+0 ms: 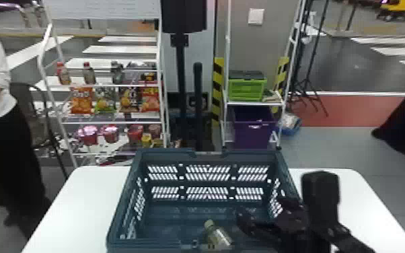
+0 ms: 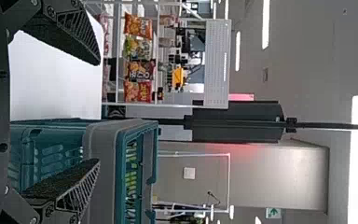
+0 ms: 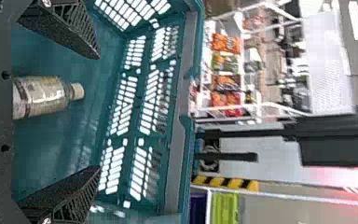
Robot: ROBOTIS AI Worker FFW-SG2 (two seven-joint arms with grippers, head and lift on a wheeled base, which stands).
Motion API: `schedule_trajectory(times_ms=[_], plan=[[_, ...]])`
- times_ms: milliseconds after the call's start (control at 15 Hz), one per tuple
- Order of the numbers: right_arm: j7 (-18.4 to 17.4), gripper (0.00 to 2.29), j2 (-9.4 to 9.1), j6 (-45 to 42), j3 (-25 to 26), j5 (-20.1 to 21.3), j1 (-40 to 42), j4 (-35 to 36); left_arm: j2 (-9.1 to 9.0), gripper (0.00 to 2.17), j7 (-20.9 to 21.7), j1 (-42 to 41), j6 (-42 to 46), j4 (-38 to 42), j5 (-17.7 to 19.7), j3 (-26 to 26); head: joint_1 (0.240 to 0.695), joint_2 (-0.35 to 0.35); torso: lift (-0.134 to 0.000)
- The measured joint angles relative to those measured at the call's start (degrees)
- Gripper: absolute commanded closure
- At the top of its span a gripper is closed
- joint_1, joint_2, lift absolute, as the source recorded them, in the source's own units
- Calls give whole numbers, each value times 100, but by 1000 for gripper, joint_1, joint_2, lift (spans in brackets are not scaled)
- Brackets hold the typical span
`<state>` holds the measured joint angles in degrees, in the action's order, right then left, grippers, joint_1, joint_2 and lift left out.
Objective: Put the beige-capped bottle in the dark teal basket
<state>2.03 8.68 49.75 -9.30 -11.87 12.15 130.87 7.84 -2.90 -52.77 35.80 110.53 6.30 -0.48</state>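
- The right end effector (image 3: 98,112) is released: its two fingers (image 3: 70,28) stand apart, neither touching the bottle in the right wrist view.
- The left end effector (image 2: 98,112) also has its fingers spread with nothing gripped, near the basket's outer side.
- The bottle (image 3: 42,97) is inside the basket, toward its near side; its beige cap (image 3: 78,91) is on. It lies on its side.
- The dark teal basket (image 1: 168,155) rests on the white bench (image 1: 87,195), its walls enclosing the bottle.
- Placing therefore looks done, the bottle being in and let go.
- What seems left is only for the right arm (image 1: 323,202) to lift clear of the basket without knocking the bottle or snagging the rim.
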Motion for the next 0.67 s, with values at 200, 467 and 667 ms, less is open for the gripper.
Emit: schedule_trajectory(times_ms=[200,467,667], plan=[[145,49,93,-1806,351,34,1137,190,-16,147,-12,-13,24,-11,-11,-22,499,0,0],[404,53,81,-3849,894,-75,2359,11,-28,151,-61,5,8,15,-32,-74,499,0,0],[614,60,21,-4751,1200,-196,2928,-209,-28,151,-84,20,-51,60,-40,-91,499,0,0]])
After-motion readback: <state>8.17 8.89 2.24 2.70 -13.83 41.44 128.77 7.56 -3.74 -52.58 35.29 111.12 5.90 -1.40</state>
